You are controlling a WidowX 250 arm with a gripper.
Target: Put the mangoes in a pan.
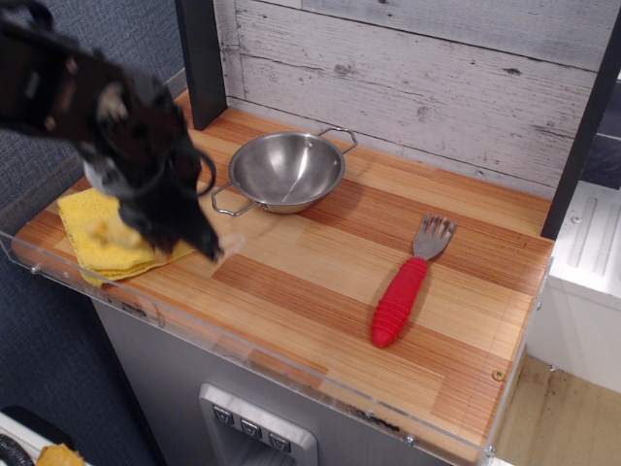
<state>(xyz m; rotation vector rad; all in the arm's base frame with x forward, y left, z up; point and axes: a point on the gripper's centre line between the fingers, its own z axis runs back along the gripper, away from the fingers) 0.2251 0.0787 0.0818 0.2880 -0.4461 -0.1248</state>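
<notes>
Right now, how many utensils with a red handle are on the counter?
1. The red-handled fork lies on the wooden counter, right of the pan, tines toward the back wall. The blurred arm may hide something small.

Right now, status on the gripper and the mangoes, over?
Gripper blurred, above the counter's front left; jaw state unclear. Mangoes not clearly visible, maybe hidden behind the gripper; not in the pan, which is empty. Path to the pan looks clear; fork well off right.

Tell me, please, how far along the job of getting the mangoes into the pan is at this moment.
Nothing is finished: the pan is empty. In hand: the gripper is motion-blurred above the counter beside the yellow cloth, with a pale smear at its tip that may be the mangoes; no mangoes lie on the wood, so they are probably held. Left: carry them over the pan and release.
</notes>
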